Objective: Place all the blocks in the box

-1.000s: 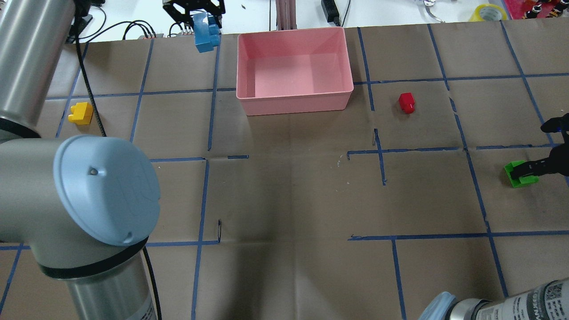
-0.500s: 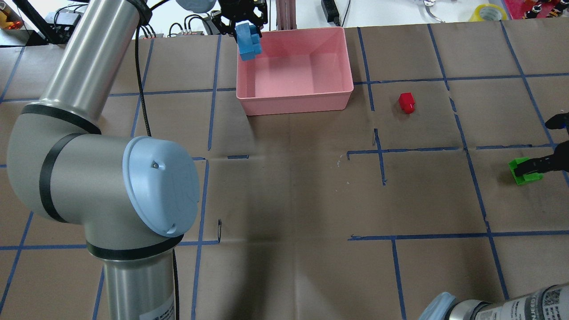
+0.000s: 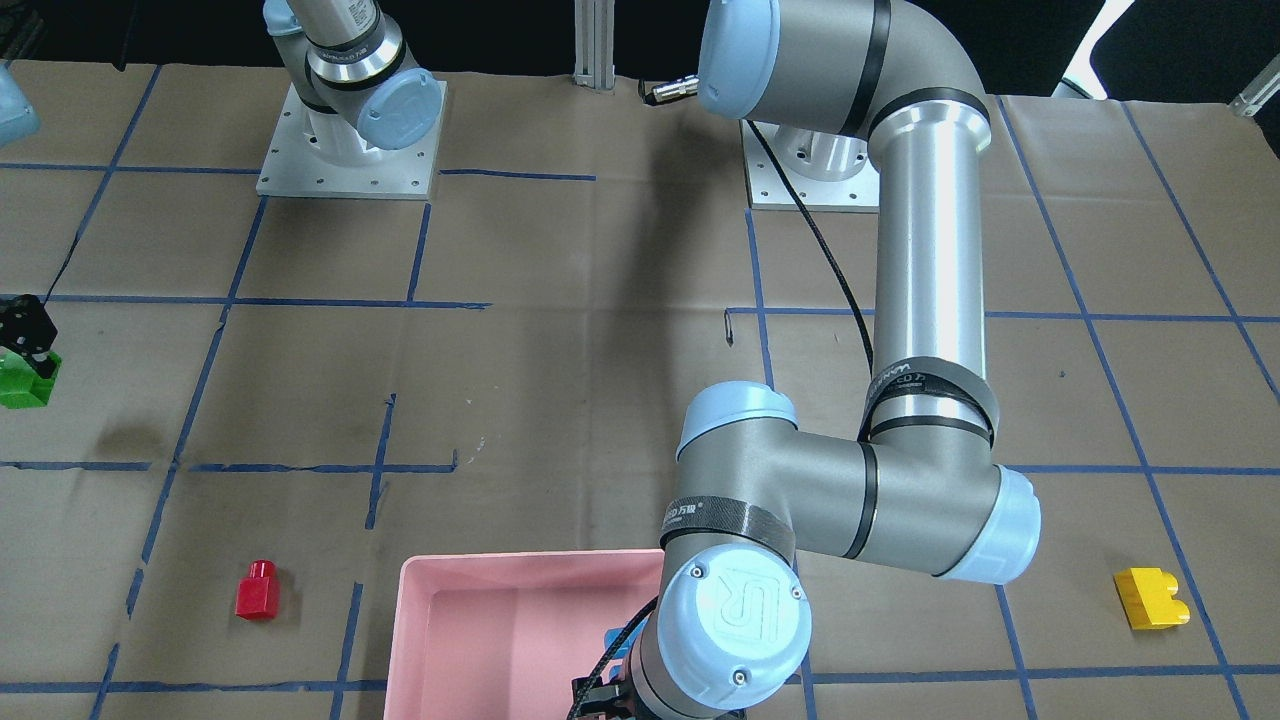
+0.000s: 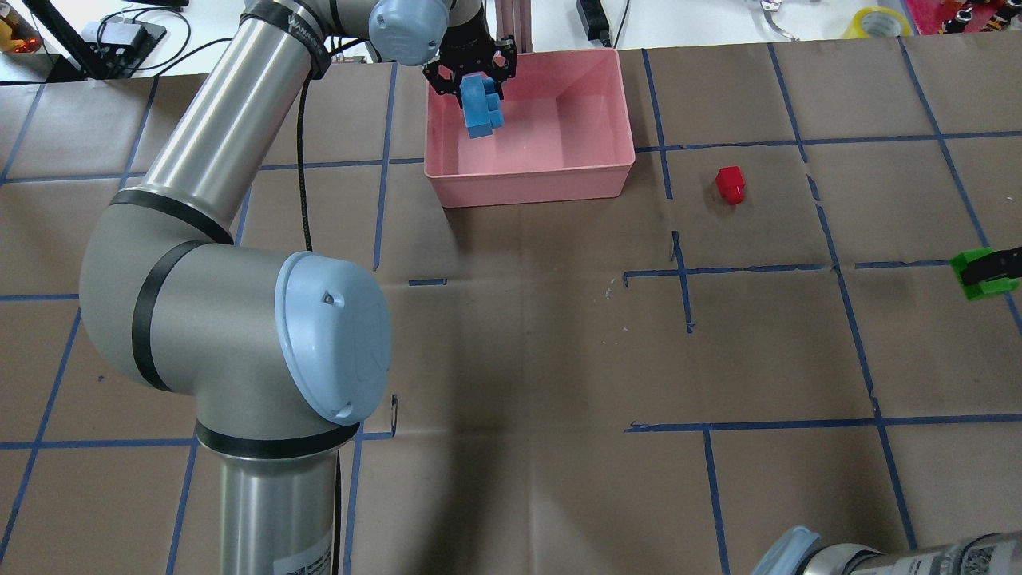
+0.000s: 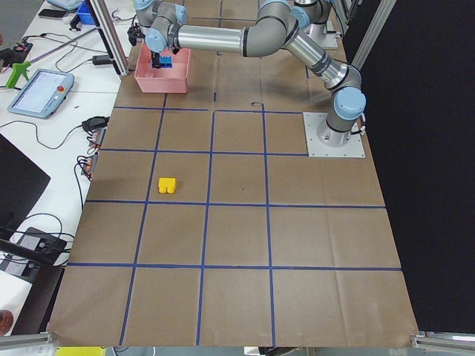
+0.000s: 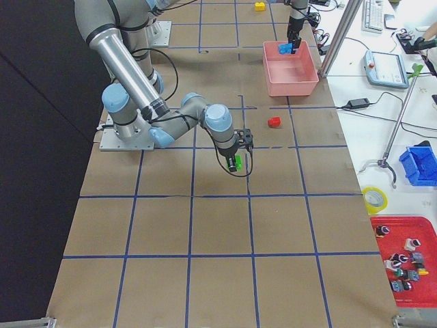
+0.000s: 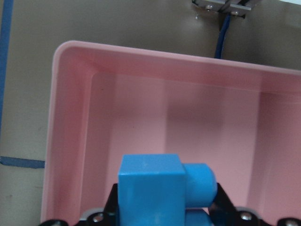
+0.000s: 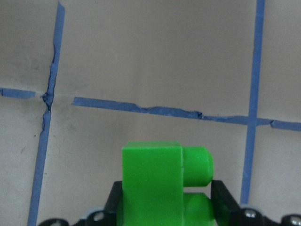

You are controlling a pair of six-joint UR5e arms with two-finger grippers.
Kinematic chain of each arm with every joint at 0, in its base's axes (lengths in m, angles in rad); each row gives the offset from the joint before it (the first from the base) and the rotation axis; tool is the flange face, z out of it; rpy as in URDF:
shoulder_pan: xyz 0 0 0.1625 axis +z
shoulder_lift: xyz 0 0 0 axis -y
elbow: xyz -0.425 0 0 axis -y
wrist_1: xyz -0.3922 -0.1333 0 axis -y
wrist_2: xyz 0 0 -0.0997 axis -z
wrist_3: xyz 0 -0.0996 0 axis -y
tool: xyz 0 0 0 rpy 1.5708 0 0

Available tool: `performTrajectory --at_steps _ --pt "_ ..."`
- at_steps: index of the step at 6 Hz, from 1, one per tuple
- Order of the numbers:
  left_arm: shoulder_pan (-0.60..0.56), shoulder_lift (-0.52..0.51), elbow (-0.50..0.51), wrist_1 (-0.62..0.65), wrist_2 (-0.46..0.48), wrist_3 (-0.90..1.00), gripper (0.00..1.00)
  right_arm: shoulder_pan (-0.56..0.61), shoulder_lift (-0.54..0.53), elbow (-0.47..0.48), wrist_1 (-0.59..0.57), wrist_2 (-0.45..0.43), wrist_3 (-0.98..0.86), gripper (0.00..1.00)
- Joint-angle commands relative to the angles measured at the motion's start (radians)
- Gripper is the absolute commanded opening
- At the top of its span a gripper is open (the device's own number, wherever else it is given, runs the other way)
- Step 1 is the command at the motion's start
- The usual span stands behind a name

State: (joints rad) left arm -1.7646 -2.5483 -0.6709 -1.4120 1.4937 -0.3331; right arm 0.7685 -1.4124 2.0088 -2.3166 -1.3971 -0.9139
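My left gripper (image 4: pixel 477 89) is shut on the blue three-stud block (image 4: pixel 481 113) and holds it above the inside of the pink box (image 4: pixel 531 188), near its left far corner. The left wrist view shows the blue block (image 7: pixel 151 187) over the box floor (image 7: pixel 70 122). My right gripper (image 4: pixel 990 274) is shut on the green block (image 4: pixel 972 273) at the right edge, lifted off the table; it also shows in the right wrist view (image 8: pixel 153 181). The red block (image 4: pixel 730 184) lies right of the box. The yellow block (image 3: pixel 1150 598) lies far to the robot's left, hidden in the overhead view.
My left arm's elbow (image 4: pixel 239 335) hangs over the left front of the table. An aluminium post (image 4: pixel 511 24) stands just behind the box. A yellow tape roll (image 4: pixel 878 20) and cables lie beyond the far edge.
My left gripper has carried the blue block rightwards, from left of the box to over its inside. My right gripper has moved right and up with the green block.
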Motion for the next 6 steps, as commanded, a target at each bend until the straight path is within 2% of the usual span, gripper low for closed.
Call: performTrajectory --at_steps 1,3,4,5,6 --pt "0.001 0.017 0.001 0.005 0.008 -0.003 1.0 0.041 -0.014 -0.095 0.032 0.01 -0.017 0.04" --pt "0.019 0.109 0.008 -0.007 0.081 0.015 1.0 0.134 -0.01 -0.172 0.128 0.015 -0.01 0.05" --pt "0.089 0.167 0.004 -0.055 0.073 0.04 1.0 0.226 -0.005 -0.208 0.146 0.105 0.003 0.05" --pt "0.152 0.215 -0.007 -0.105 0.073 0.151 1.0 0.33 0.006 -0.247 0.146 0.145 0.097 0.05" --pt "0.193 0.248 -0.033 -0.128 0.073 0.225 1.0 0.453 0.024 -0.28 0.144 0.145 0.186 0.05"
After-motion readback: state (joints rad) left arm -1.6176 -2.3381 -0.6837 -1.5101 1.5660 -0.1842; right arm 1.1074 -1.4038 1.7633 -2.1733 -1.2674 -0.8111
